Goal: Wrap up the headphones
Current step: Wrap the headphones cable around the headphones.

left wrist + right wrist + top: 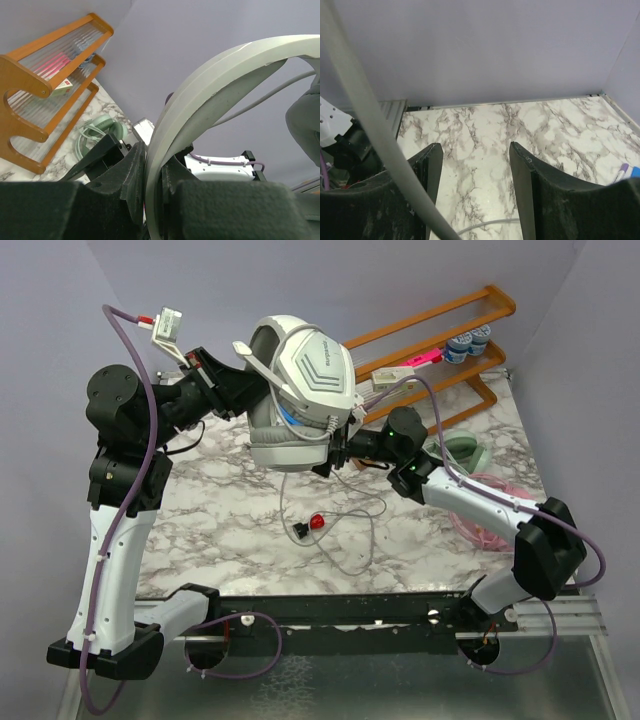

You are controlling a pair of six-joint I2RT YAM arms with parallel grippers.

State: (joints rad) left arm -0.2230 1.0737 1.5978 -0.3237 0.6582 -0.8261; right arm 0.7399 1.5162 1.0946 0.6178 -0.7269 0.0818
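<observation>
The silver-grey headphones (pixel 300 390) hang in the air over the table's back middle. My left gripper (pixel 238 390) is shut on their headband (pixel 210 85), which stands pinched between both fingers (pixel 125 170). Their thin grey cable (pixel 355 530) drops from the cups and loops on the marble. My right gripper (pixel 337 452) sits just right of the lower cup, open with nothing between its fingers (pixel 530 180); the grey cable (pixel 365 115) crosses close in front of its left finger. The mint green headphones (pixel 462 450) and a pink basket (pixel 480 525) lie at the right, partly hidden by the right arm.
A small red-and-black object (pixel 308 526) lies on the marble table (pixel 220 510) by the cable loop. A wooden rack (pixel 440 330) stands at the back right, holding small blue-and-white rolls (pixel 468 343). Purple walls close in the back and sides.
</observation>
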